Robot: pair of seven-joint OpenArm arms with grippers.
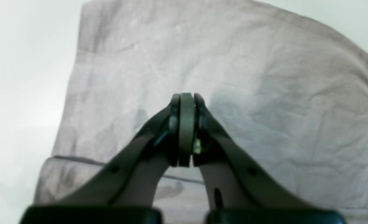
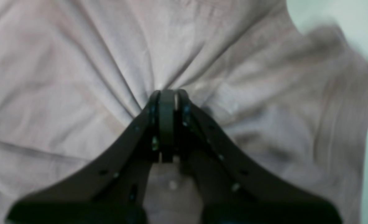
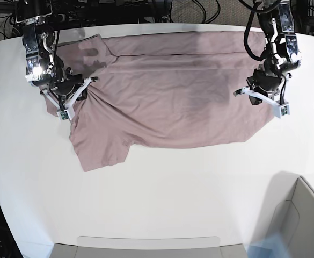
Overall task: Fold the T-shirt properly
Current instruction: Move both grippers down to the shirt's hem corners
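T-shirt on tabletop, far half, only right gripper on it.
Tabletop (image 3: 162, 199) carried T-shirt (image 3: 167, 102), spread along far edge. Right gripper (image 2: 167, 93), nr far-left corner, jaws pressed together, pinched bunched fabric. Left gripper (image 1: 186, 96), nr far-right corner, jaws pressed together above cloth, nothing between.

Worktop (image 3: 162, 193) lay bare in front of the T-shirt (image 3: 167, 102), wide room to pass. Both arms stood over the shirt's ends, cables (image 3: 189, 8) crowded the far edge, a grey bin (image 3: 301, 220) blocked the near-right corner.
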